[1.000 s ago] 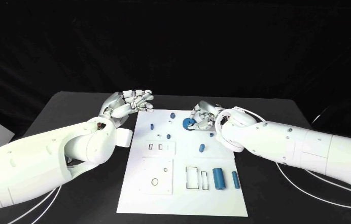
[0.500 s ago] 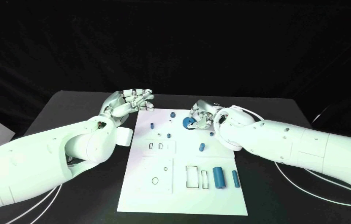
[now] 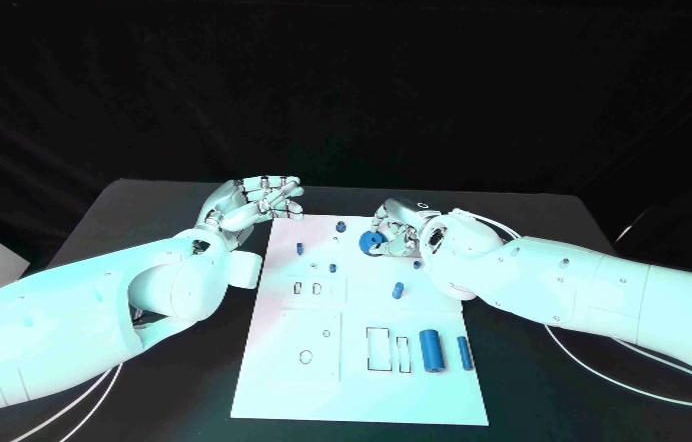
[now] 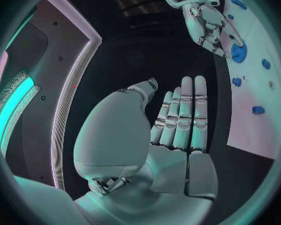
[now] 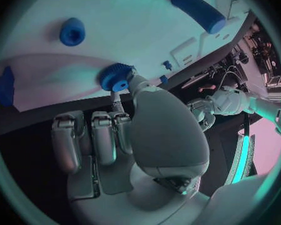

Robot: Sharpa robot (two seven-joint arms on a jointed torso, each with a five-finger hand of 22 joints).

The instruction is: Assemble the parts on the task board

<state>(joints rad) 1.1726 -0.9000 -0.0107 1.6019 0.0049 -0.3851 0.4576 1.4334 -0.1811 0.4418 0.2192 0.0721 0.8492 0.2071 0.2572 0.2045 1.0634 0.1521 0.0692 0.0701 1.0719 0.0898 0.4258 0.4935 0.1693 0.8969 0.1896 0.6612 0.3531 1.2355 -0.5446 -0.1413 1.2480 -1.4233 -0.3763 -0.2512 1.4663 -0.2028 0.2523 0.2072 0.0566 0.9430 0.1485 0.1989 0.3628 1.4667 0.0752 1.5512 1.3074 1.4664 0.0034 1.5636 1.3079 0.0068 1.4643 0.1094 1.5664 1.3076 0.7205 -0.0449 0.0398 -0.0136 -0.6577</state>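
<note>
So the right robot hand [image 3: 400, 224] is pinching a blue gear [image 3: 372, 242] at the far end of the task board [image 3: 361, 362] on the desk [image 3: 144, 212]. The left robot hand [image 3: 257, 200] hovers off the board's far-left corner, holding nothing, fingers loosely apart.

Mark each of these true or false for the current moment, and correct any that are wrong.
1. The right hand holds a blue gear over the task board. True.
2. The left hand holds a blue part. False: it holds nothing, and its fingers are curled.
3. Two blue cylinders lie side by side near the board's near right corner. True.
4. The left hand rests on the middle of the board. False: it is at the board's far left corner, over the black table.
</note>
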